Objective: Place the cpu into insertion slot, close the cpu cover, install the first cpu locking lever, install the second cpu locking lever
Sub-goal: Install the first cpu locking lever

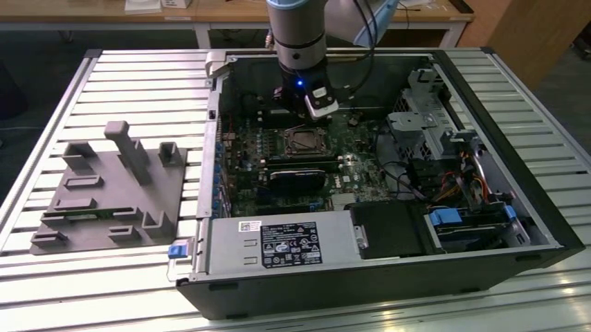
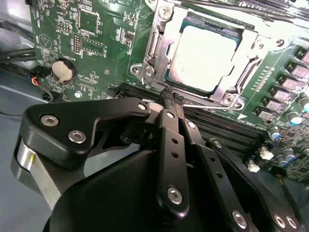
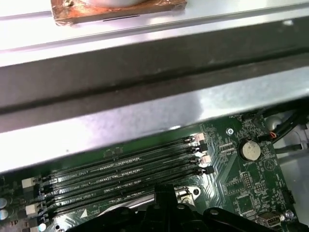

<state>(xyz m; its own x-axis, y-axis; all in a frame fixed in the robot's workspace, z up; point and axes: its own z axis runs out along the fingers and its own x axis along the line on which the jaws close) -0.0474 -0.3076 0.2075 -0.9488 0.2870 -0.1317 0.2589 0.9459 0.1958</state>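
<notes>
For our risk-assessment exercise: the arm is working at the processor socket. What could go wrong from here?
1. The shut black claw hangs beside the long black memory slots; a slip may scrape them.
2. Sideways pressure on the thin silvery metal cover frame could shift the square silver-grey cpu beneath.

a slatted metal table is seen spread across the exterior view, its ribs running side to side. bright light is caught on the slats along the near edge, and they're washed pale there. behind the table, a wooden desk on white legs is set along the far side. a wooden panel is stood at the exterior view's right. dark floor is glimpsed past the table on the exterior view's left.
</notes>
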